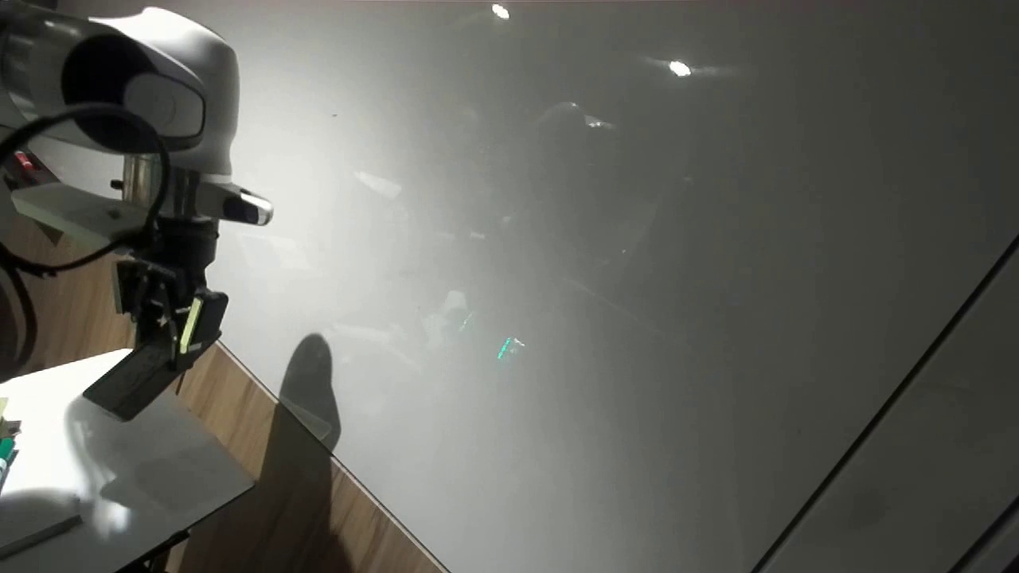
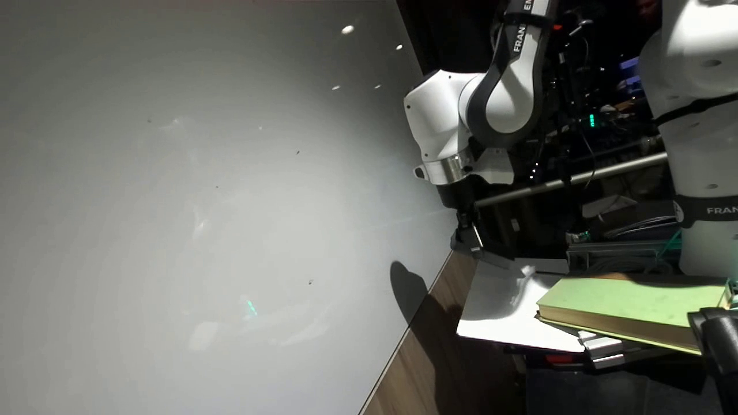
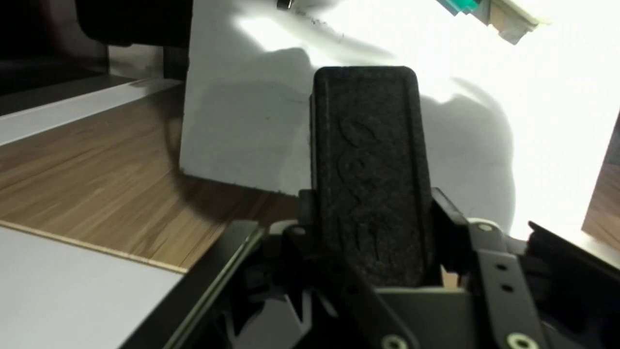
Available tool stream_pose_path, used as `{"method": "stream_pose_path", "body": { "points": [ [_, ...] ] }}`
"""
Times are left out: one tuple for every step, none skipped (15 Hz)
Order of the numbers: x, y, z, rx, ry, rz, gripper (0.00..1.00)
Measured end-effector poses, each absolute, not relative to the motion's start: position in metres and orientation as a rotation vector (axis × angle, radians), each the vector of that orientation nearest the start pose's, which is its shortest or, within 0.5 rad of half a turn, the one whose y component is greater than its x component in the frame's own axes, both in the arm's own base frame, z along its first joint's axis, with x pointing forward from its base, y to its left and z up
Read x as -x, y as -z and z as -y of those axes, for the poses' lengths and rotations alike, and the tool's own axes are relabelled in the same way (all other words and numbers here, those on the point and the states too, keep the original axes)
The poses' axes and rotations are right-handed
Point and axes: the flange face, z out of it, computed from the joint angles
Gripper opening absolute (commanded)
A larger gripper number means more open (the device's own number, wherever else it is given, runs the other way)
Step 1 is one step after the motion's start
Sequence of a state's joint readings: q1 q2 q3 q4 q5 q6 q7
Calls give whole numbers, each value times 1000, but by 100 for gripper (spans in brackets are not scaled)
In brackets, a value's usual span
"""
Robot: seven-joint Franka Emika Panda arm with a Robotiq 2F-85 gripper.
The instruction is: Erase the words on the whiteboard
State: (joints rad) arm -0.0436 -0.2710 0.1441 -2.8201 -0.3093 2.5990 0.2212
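Note:
The whiteboard (image 1: 637, 446) is a large glossy grey-white panel with glare spots; it also fills much of another exterior view (image 2: 144, 230) and the lower left of the wrist view (image 3: 72, 291). No readable words show on it, only tiny dark specks and faint smears. My gripper (image 3: 375, 213) is shut on a long black eraser (image 3: 370, 145), with a finger on each side of it. The eraser points down and away from the jaws. In both exterior views the gripper (image 1: 171, 314) (image 2: 467, 236) and eraser (image 1: 131, 386) (image 2: 494, 259) are by the board's lower edge, above the white table.
The small white table (image 1: 203, 465) (image 2: 519, 328) stands beside the board, with markers (image 1: 6, 450) at its side. A thick pale green book-like block (image 2: 622, 305) lies near it. A white robot arm part (image 2: 703, 150) stands behind. A wood panel (image 1: 239, 394) runs below the board. A small green light spot (image 1: 505, 348) lies on the board.

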Motion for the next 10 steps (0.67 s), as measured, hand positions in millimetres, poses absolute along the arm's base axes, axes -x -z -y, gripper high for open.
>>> {"method": "stream_pose_path", "body": {
  "points": [
    [-368, -268, -39, 3314, 83, 231, 31],
    [-368, -255, -40, 3304, 50, 237, 31],
    [-368, -243, -41, 3293, 22, 243, 31],
    [-368, -234, -42, 3285, -3, 248, 31],
    [-368, -225, -43, 3276, -21, 251, 31],
    [-368, -218, -43, 3268, -36, 253, 31],
    [-368, -212, -43, 3263, -50, 254, 31],
    [-369, -208, -43, 3258, -54, 253, 37],
    [-370, -206, -43, 3255, -57, 250, 48],
    [-371, -204, -42, 3253, -56, 248, 75]
  ]
}}
